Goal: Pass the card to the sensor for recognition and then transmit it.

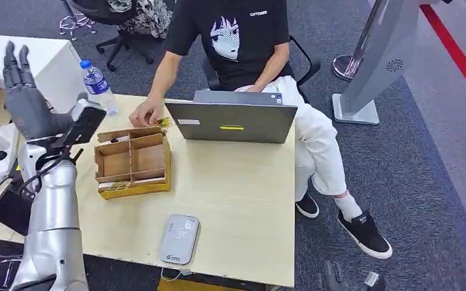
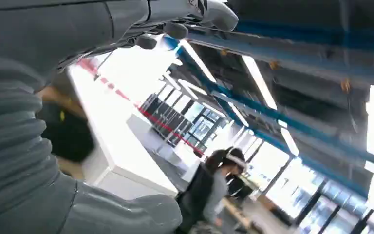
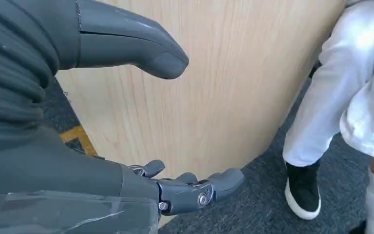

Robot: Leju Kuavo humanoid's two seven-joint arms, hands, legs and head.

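Both ribbed grey hands, left hand [image 1: 21, 97] and right hand [image 3: 126, 122], are released, fingers apart, by the smooth wooden table [image 1: 243, 194] bearing the rounded grey sensor [image 1: 179, 239].

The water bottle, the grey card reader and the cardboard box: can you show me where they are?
water bottle [image 1: 98, 86], head view, on its label, mid-body.
grey card reader [image 1: 179, 239], head view, middle of its top face.
cardboard box [image 1: 135, 187], head view, on its front wall nearest the robot.
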